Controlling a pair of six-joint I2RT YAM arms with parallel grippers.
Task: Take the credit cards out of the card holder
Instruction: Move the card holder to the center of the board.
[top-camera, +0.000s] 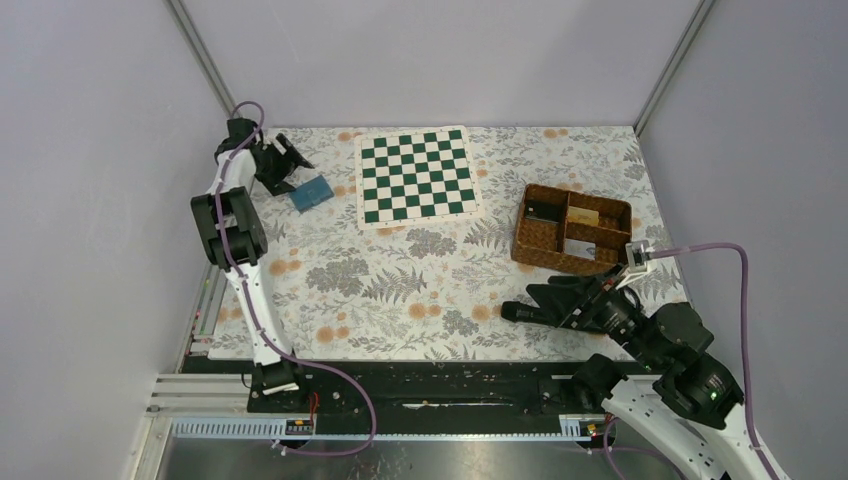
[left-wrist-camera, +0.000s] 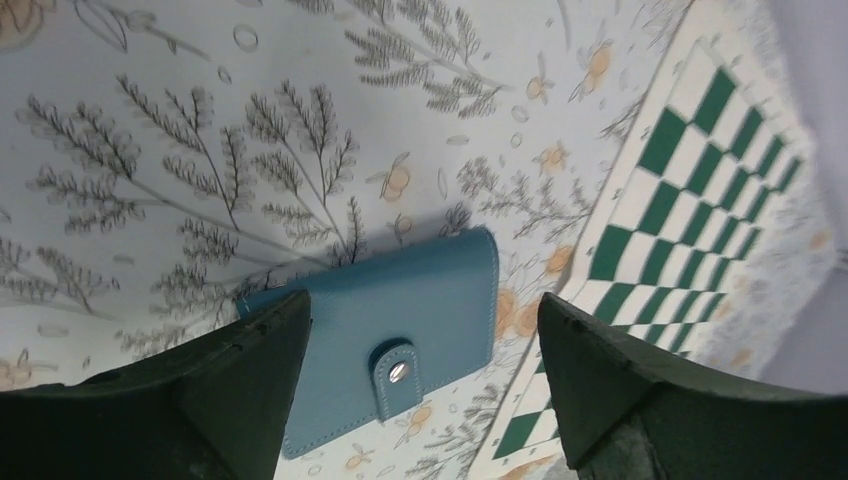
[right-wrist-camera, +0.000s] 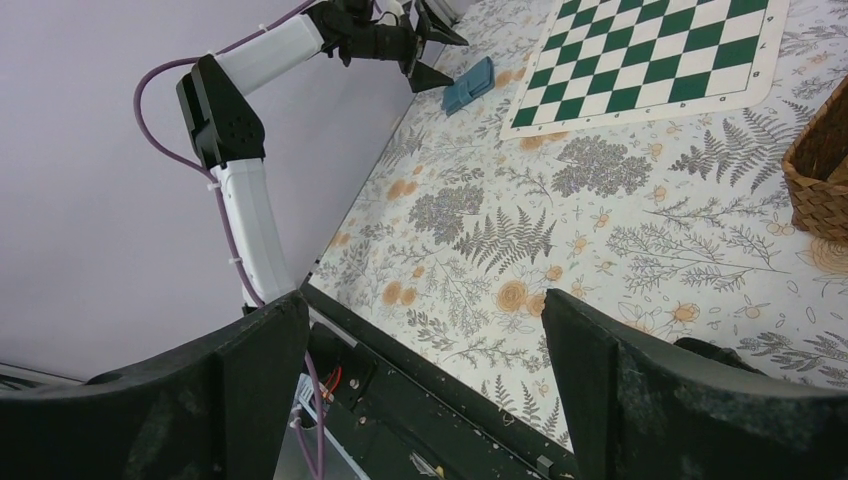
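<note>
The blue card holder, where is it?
In the top view the card holder lies closed at far left, between the open left hand and the chequered board.

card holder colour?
Blue card holder, silver snap; clearest in the left wrist view.

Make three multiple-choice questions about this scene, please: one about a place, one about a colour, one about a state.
1. Where does the card holder lie?
A. On the table, left of the chequered board
B. On top of that board
C. On the floor

2. What colour is its outside?
A. Brown
B. Red
C. Blue

3. In what state is it?
A. Opened flat
B. Closed, with its tab over the front
C. Opened, with cards pulled out

Answers: 1 A, the top view shows it on the table beside the board; 2 C, the left wrist view shows a blue cover; 3 B, the tab with its snap lies across the closed front.
</note>
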